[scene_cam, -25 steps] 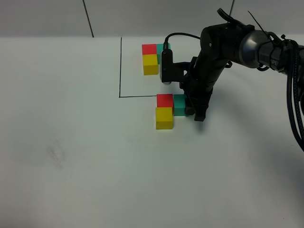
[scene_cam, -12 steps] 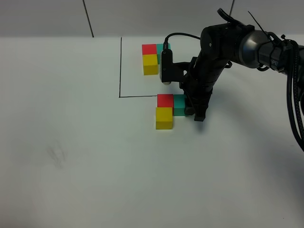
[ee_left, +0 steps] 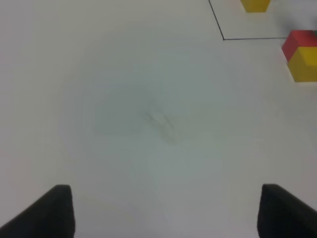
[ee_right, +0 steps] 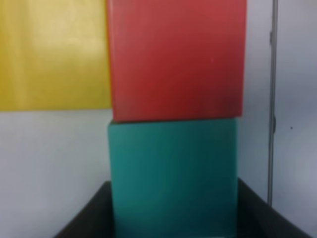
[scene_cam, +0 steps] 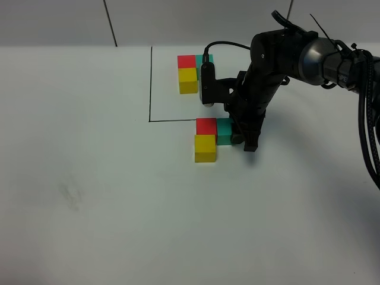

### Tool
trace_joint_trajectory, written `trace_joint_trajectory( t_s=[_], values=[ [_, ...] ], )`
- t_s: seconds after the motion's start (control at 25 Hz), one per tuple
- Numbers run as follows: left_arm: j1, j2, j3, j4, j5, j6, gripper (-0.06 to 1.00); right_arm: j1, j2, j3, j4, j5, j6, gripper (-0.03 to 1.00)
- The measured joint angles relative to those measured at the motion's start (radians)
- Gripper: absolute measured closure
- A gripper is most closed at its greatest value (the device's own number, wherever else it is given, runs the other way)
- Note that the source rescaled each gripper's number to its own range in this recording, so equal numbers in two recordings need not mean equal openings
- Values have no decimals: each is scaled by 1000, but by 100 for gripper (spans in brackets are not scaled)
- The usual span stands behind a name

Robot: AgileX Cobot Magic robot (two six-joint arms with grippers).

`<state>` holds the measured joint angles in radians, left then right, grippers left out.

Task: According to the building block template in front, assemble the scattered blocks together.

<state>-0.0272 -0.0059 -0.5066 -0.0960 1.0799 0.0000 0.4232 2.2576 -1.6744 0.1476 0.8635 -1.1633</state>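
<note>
The building block template (scene_cam: 190, 72) is a red, teal and yellow cluster at the back, inside a black outline (scene_cam: 150, 89). Just in front of that outline lie the scattered blocks. The red block (scene_cam: 206, 126) touches the yellow block (scene_cam: 205, 148) in front of it and the teal block (scene_cam: 224, 132) on its right. My right gripper (scene_cam: 246, 139) is shut on the teal block (ee_right: 173, 173), which presses against the red block (ee_right: 176, 59), with the yellow block (ee_right: 54, 54) beside it. My left gripper (ee_left: 166, 218) hangs open over bare table, and the exterior high view does not show it.
The white table (scene_cam: 119, 208) extends to the left and front of the blocks. The right arm (scene_cam: 279, 59) and its cables (scene_cam: 368, 119) occupy the right back. In the left wrist view the red block (ee_left: 299, 42) and the yellow block (ee_left: 304, 67) sit far off at one edge.
</note>
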Motion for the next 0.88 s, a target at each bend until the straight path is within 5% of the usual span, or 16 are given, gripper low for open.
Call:
trace_joint_trajectory(
  t_s=[0.08,0.32,0.4,0.64,0.76,0.88],
  values=[
    [0,0,0,0,0,0,17,0,-1,0,-4,4,4,84],
    [0,0,0,0,0,0,17,-1,-109,3,-38,69,160,13],
    [0,0,0,0,0,0,17,-9,-182,3,-40,134,259,3],
    [0,0,0,0,0,0,17,-175,-376,2,-30,326,620,-3],
    [0,0,0,0,0,0,17,-325,-444,5,-31,340,867,-3],
    [0,0,0,0,0,0,17,-451,-545,79,-45,338,983,-3]
  ],
)
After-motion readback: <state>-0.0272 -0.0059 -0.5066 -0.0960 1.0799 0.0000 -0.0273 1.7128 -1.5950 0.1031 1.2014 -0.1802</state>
